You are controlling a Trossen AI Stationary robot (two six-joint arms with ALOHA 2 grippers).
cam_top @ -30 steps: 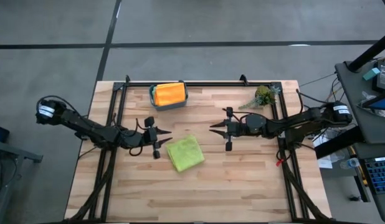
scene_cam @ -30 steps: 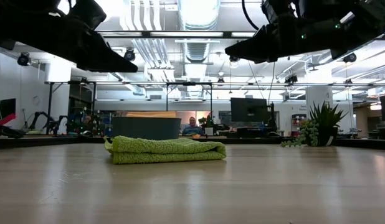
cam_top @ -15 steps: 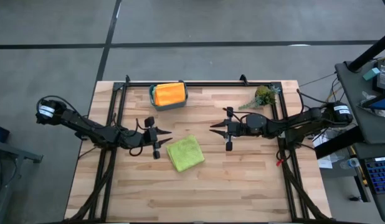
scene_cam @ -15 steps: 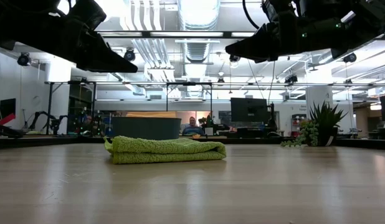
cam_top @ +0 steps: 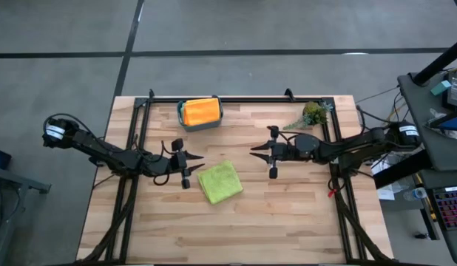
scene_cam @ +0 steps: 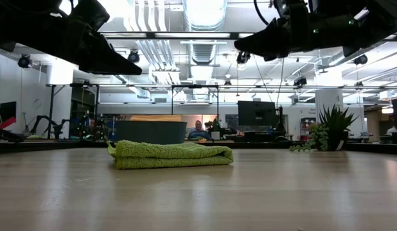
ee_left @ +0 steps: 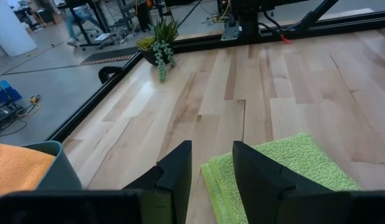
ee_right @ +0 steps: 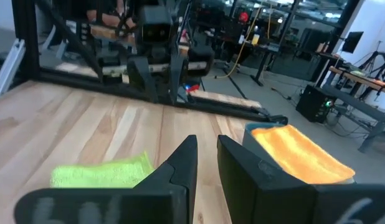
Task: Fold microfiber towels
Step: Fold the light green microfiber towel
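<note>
Orange towel (cam_top: 200, 111) mostly hidden at table level

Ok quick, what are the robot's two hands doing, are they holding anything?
Left hand: open a little, holding nothing, beside the lime green towel.
Right hand: nearly closed, holding nothing, up above the table.

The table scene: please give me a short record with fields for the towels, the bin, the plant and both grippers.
lime green towel: folded, flat on the table, between the two grippers
orange towel: in the bin, at the far edge
plant: far right corner
left gripper: above the table beside the lime green towel, slightly open, holds nothing
right gripper: raised, holds nothing
</note>
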